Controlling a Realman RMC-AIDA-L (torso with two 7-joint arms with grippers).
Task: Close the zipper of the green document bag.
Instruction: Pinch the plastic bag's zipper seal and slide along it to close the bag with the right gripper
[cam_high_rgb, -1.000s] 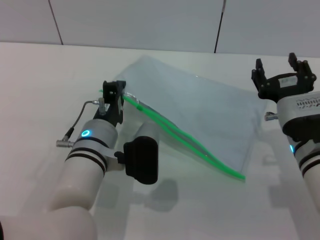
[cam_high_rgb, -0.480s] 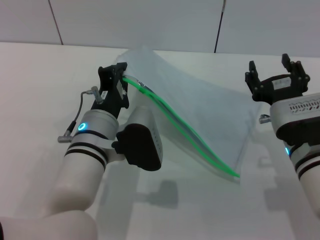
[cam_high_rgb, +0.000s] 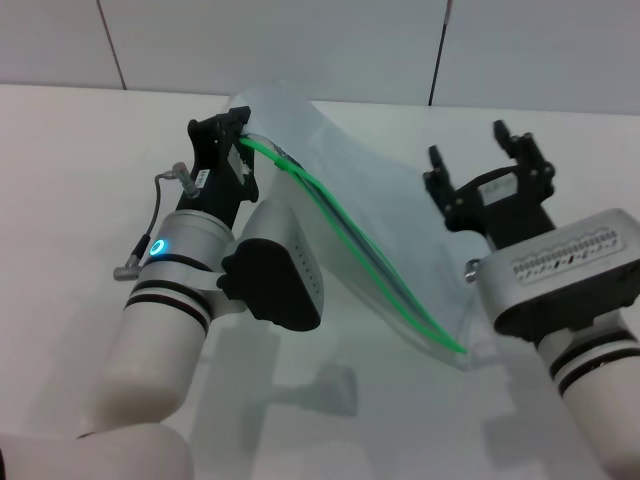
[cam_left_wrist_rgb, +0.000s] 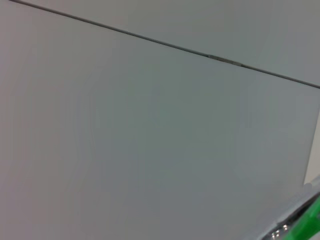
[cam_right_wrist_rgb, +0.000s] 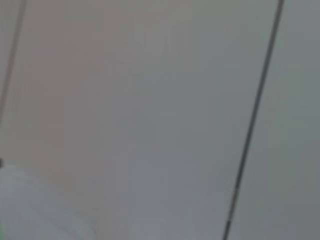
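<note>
Above white table (cam_high_rgb: 80, 180), left gripper (cam_high_rgb: 228, 140) fingers pinching zipper (cam_high_rgb: 345, 235) end, right gripper (cam_high_rgb: 487, 165) fingers spread

Two glossy white cylindrical robot arms with black bands, a glowing cyan ring light and thin grey cable on the left arm, boxy black-and-white wrist housings, ending in a black left gripper (cam_high_rgb: 228, 140) and black right gripper (cam_high_rgb: 487, 172).

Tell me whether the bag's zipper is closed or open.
Open. In the head view the zipper shows two green strips with a gap between them along the bag, held at one corner by the left end effector.
</note>
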